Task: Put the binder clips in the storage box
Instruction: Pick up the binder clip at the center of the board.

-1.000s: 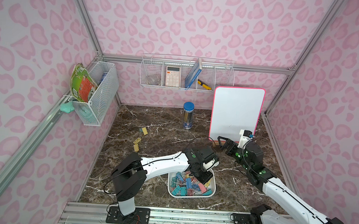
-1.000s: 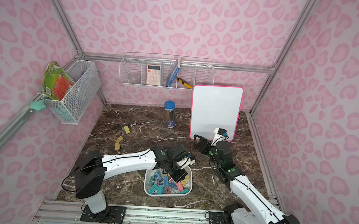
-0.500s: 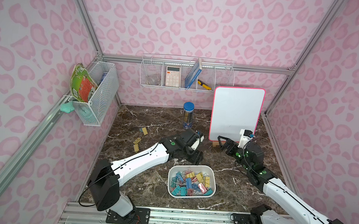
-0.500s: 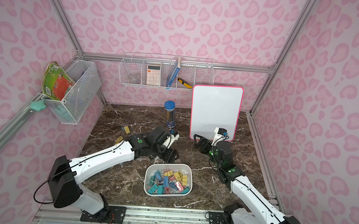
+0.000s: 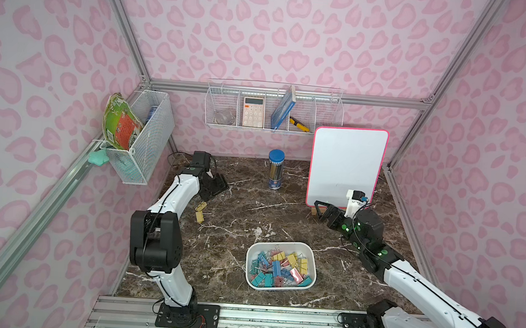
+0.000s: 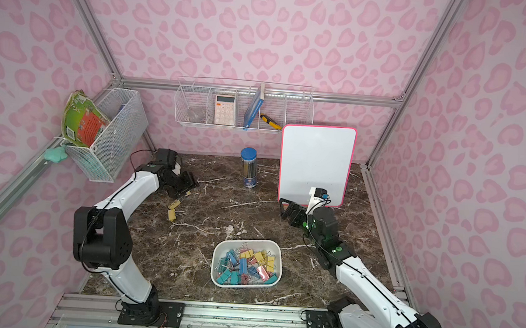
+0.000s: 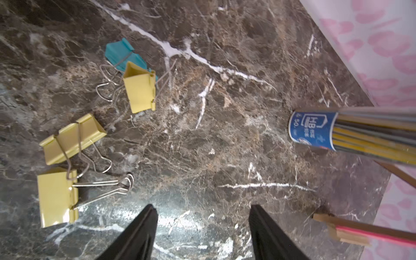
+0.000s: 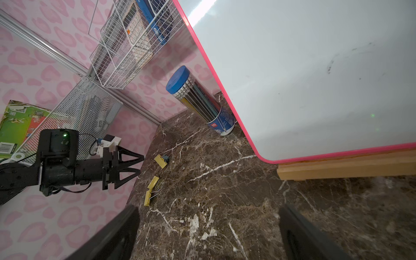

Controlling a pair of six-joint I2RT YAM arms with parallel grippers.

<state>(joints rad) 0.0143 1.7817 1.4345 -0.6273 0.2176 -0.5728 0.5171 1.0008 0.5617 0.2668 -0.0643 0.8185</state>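
Four binder clips [image 7: 139, 90], three yellow and one teal, wait on the counter [image 7: 225, 135] as I swing my left arm [image 5: 177, 193] back from the part-filled storage box [image 5: 281, 243], jaws open and empty. Right jaws gape idle by the whiteboard [image 5: 347, 164]; the pencil tube [image 5: 275, 172] stands well apart.
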